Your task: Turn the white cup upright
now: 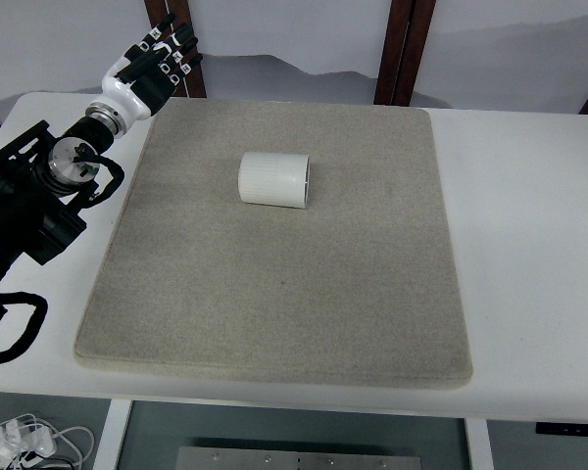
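White cup lies on its side on a beige mat, in the mat's far half, a little left of centre and nearer the far edge than the near one. Its long axis runs roughly left to right; ribbed wall faces up; which end is the mouth cannot be told from this angle. Nothing touches the cup. The mat covers most of a white table, with bare table showing along the right edge, the near edge and a strip on the left. Left hand sits over the table's far-left corner, just off the mat's far-left corner and well apart from the cup. Its fingers are stretched out and loose, pointing away toward the far edge, holding nothing. White wrist, then black forearm with cabling trails back to the left edge of the view. Right arm does not show. White cables lie on the floor below the table's near-left corner. Dark wooden posts stand behind the table's far edge.
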### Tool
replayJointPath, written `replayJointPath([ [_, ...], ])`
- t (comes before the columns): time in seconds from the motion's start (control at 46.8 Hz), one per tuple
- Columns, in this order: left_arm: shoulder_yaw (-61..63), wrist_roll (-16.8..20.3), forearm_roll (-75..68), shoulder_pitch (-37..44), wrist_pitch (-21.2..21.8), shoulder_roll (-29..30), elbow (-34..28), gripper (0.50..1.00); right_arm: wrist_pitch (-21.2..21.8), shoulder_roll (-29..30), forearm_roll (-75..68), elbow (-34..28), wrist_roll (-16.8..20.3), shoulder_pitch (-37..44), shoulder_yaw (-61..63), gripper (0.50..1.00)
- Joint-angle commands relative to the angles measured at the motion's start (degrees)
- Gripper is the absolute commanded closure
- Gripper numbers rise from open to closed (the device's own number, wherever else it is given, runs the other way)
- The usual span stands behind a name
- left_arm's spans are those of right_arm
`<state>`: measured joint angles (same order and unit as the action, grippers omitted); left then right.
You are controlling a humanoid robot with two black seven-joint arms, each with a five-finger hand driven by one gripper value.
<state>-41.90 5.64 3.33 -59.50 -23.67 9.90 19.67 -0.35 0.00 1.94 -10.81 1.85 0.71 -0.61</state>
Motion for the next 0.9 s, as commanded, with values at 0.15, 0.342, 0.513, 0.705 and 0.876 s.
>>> replayJointPath([
  [0.15,1.4,-0.1,-15.9,-0.7,0.4,5.3,10.3,0.5,0.0,0.0,0.0,0.0,0.0,0.0,0.0,0.548],
  [0.342,3.2,-0.2,-28.0,-1.5,-0.1,7.9,14.2,0.5,0.0,0.0,0.0,0.0,0.0,0.0,0.0,0.548],
  [0.513,6.2,-0.2,-39.3,-2.1,-0.1,10.3,19.1,0.5,0.0,0.0,0.0,0.0,0.0,0.0,0.0,0.548],
  [0.705,10.7,-0.2,-49.3,-4.3,-0.1,13.1,24.7,0.5,0.0,0.0,0.0,0.0,0.0,0.0,0.0,0.548],
  [0.876,17.2,-0.7,-54.9,-8.2,0.3,15.9,30.9,0.5,0.0,0.0,0.0,0.0,0.0,0.0,0.0,0.548],
])
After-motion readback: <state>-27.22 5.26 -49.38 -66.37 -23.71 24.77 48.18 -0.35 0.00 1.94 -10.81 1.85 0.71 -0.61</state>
